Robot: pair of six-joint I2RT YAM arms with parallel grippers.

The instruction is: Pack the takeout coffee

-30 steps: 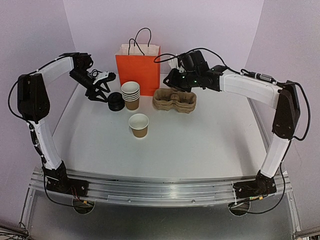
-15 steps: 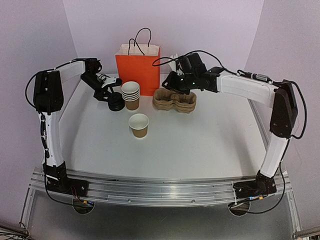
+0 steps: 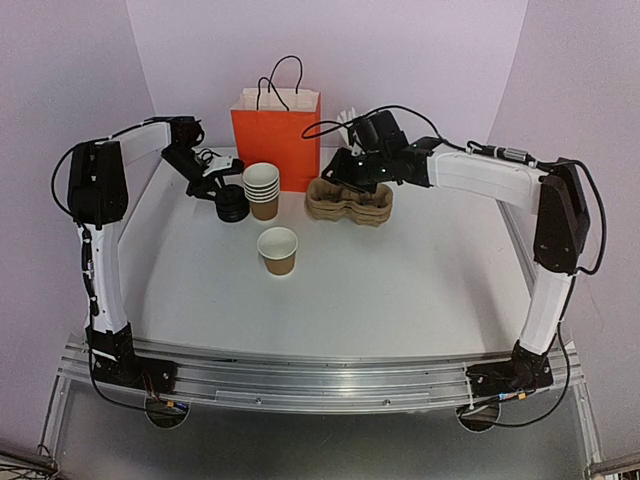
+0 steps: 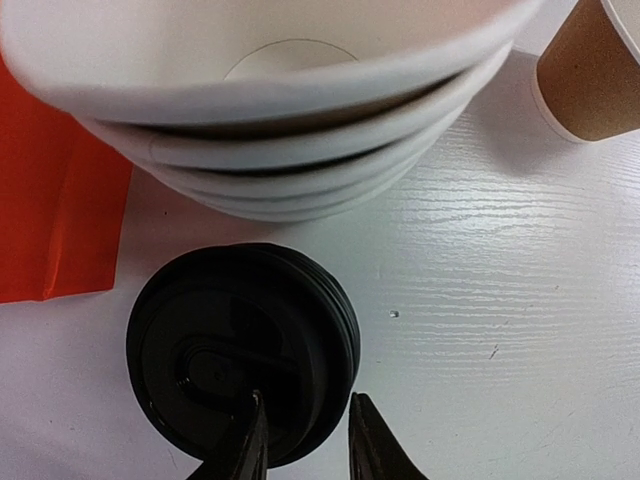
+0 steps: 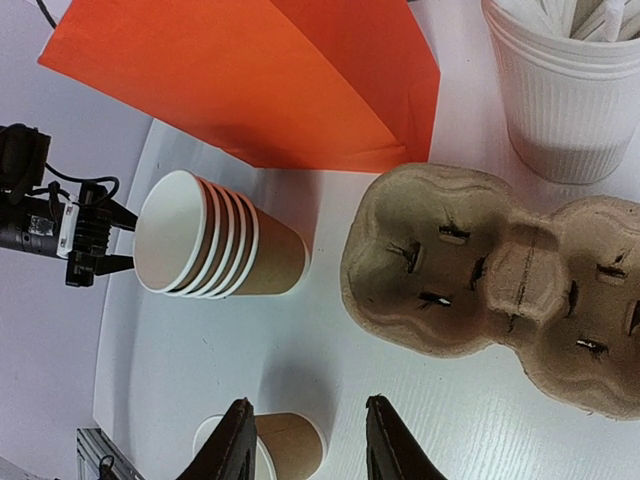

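Lilac walls close round the white table (image 3: 420, 280) on which we find everything laid out. The takeout coffee cup (image 3: 278, 251) stands upright by itself near the middle, well apart from both arms: a small brown kraft cup with a rolled white rim, its white inside open to the overhead camera. Behind it and to the left rises a stack of cups (image 3: 262, 188) of the same make, and touching or just beside that stack sits a pile of black lids (image 4: 240, 350). We see the left gripper (image 4: 306, 400) down at this pile, one finger over the top lid and the other just outside its edge, the rim between them; whether the jaws actually pinch it we cannot tell. At the back stands an orange paper bag (image 3: 277, 135), with a pulp carrier (image 5: 480, 290) lying in front of it on the right and a white ribbed cup (image 5: 570, 100) beyond. Above the carrier hangs the right gripper (image 5: 309, 402), its fingers parted and grasping nothing.
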